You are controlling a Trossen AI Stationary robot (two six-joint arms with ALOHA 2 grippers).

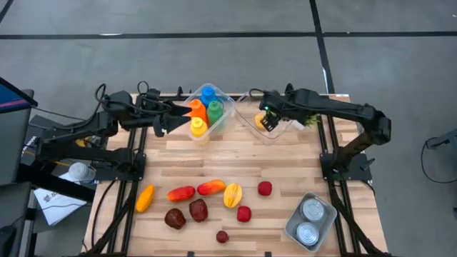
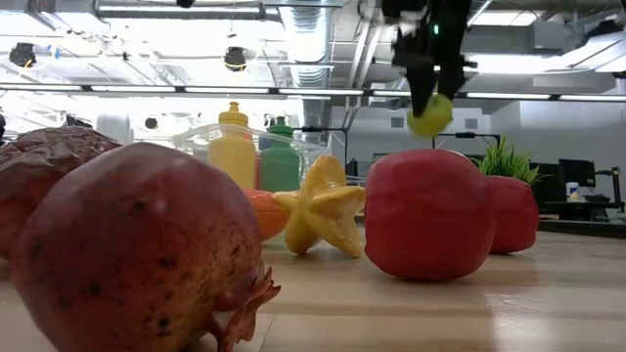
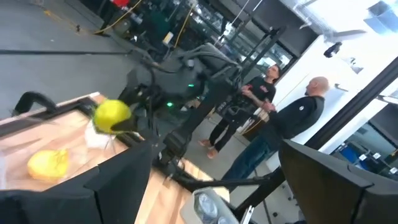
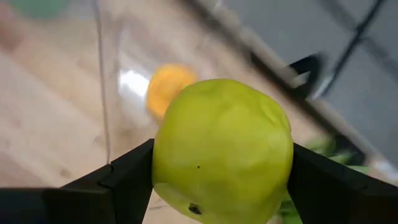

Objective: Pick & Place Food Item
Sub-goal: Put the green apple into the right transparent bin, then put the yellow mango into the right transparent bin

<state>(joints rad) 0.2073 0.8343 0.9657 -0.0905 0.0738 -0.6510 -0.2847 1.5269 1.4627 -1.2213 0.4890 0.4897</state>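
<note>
Left gripper (image 1: 166, 121) spread wide, empty, parked beside the bottle bin (image 1: 227, 114), likely waiting. Right gripper (image 1: 269, 121) clamped on a green apple (image 4: 222, 151), held above the clear bin (image 1: 250, 121), probably for dropping beside the orange fruit (image 4: 166, 87) inside.

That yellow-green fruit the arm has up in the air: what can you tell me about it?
The yellow-green fruit is round, apple-like, with a smooth, slightly dimpled, waxy-looking skin and a few small dark specks. It looks whole. The right gripper clamps it between its two dark fingers, one on each side. It hangs above a clear plastic bin at the table's far edge, where an orange fruit already lies. Nothing else touches it.
</note>
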